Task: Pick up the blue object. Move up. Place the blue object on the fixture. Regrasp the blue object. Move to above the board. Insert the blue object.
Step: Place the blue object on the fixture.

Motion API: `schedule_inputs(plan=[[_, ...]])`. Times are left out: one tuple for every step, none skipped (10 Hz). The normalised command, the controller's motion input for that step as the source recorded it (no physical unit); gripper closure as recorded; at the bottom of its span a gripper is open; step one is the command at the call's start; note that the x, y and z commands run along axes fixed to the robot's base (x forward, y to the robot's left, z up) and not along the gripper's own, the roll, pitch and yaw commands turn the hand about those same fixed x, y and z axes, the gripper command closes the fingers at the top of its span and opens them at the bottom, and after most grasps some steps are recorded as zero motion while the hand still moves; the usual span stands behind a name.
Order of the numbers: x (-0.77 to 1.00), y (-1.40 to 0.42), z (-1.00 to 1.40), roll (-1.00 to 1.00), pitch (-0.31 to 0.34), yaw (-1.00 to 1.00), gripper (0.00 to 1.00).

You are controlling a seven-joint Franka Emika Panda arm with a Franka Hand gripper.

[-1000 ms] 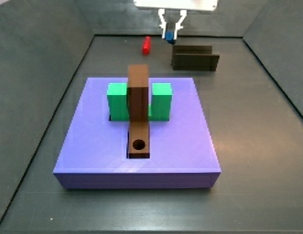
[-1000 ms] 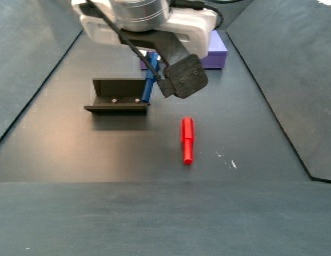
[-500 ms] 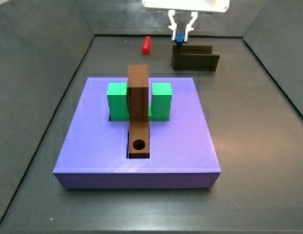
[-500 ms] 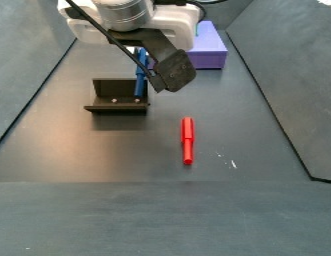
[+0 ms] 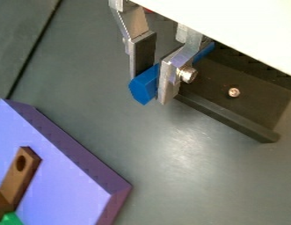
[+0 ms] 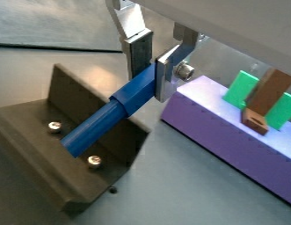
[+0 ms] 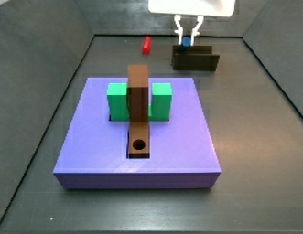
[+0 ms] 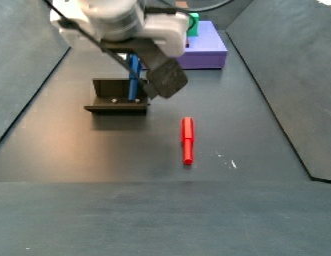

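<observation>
- The gripper [image 6: 154, 63] of the arm hangs over the far end of the dark grey worktop [image 7: 252, 128], right above the fixture [image 7: 195, 60], a small dark olive-black open-topped block with a raised back wall and open ends.
- Its flat silver fingers [image 5: 170, 77] are closed on the blue object [image 6: 112, 112], a slim blue cylindrical peg, gripping it near one end; the jaws stand only as far apart as the peg is thick.
- In a wrist view the free length of the peg slants down into the fixture's open top, close to the back wall; whether its lower end already touches the fixture cannot be told.
- In a side view the peg [image 8: 134, 76] reads as nearly upright over the fixture [image 8: 117, 99].
- The step in hand looks like placing the peg on the fixture. To do it well, lower slowly until the peg's end seats in the corner between floor and back wall, so they hold it steady.
- Keep the peg clear of the wall's edges and screws; a catch on an edge could twist it in the pads.
- Open the jaws only once the peg is supported, and just enough to free it, so it does not tip out.
- The large flat lavender-purple square board [image 7: 141, 137], with its green block [image 7: 121, 101] and long brown bar [image 7: 139, 110], lies well apart toward the near edge; the small red peg [image 8: 188, 139] lies on the worktop beside the fixture, out of the way.
</observation>
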Motion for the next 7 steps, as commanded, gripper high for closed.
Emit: schedule_inputs(plan=[[1.0,0.11,-0.06,-0.09,0.0,0.08,1.0],[0.93,0.09,-0.06,0.16,0.1,0.05,1.0],[0.71,0.11,-0.05,0.37,0.171,0.1,1.0],[0.45,0.14,-0.07,0.39,0.114,0.18,1.0],[0.17,0.06,-0.23,0.21,0.0,0.2,1.0],[0.0,0.0,-0.28,0.03,-0.02,0.13,1.0],[0.0,0.0,-0.3,0.0,-0.066,0.06,1.0]])
